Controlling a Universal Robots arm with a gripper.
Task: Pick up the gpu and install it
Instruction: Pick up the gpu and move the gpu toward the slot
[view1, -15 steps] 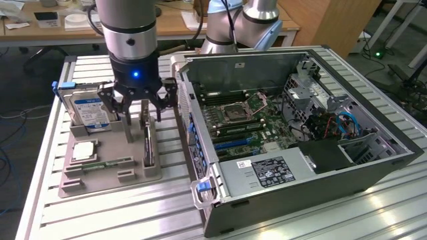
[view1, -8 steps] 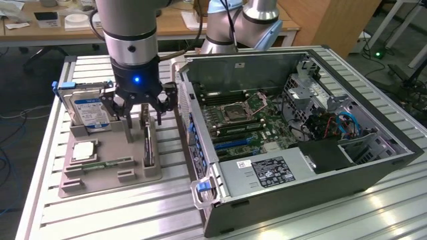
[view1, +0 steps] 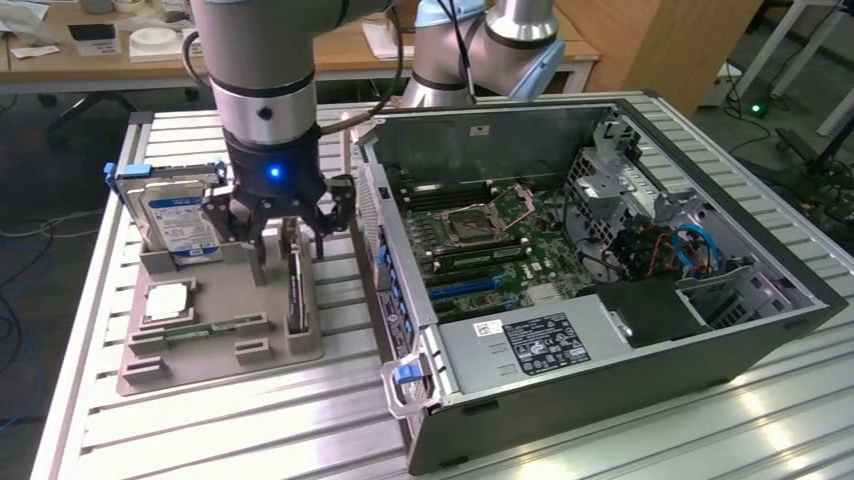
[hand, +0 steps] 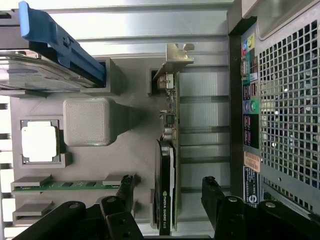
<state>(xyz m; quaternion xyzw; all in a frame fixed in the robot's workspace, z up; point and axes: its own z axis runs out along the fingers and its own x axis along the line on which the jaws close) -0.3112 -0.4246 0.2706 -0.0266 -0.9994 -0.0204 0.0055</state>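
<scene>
Surface: slatted aluminium table (view1: 267, 430), with desks and a wooden cabinet in the room behind it.
Jaws: my gripper (view1: 276, 235) (hand: 168, 185) stands wide open and holds nothing.
Between my fingers: the gpu (view1: 296, 290) (hand: 163, 190) stands on its long edge straight below me. One of my fingers is on either face of it, with a gap on both sides.
Gpu's seat: it sits upright in a slot of the grey fixture tray (view1: 267, 350) (hand: 135, 135), silver bracket at the end farther from my fingertips and black cooler at the near end.
Tray, just past my finger on the side away from the case: a memory stick (view1: 214, 328) (hand: 65, 185) stands on its long edge in its groove. Beyond it, a processor chip (view1: 170, 300) (hand: 40, 141) rests in a square pocket.
Tray, far corner on that side: a hard drive (view1: 180, 220) (hand: 35, 75) with a blue-white label stands on edge in a blue-handled carrier.
Past my other finger: the open computer case (view1: 587, 380) (hand: 280, 100) lies on its side, just beside the tray.
Inside the case: a motherboard (view1: 494, 240) with a bare processor socket, a power supply (view1: 527, 345) at one end, and blue cables (view1: 694, 250) by the drive cage.
</scene>
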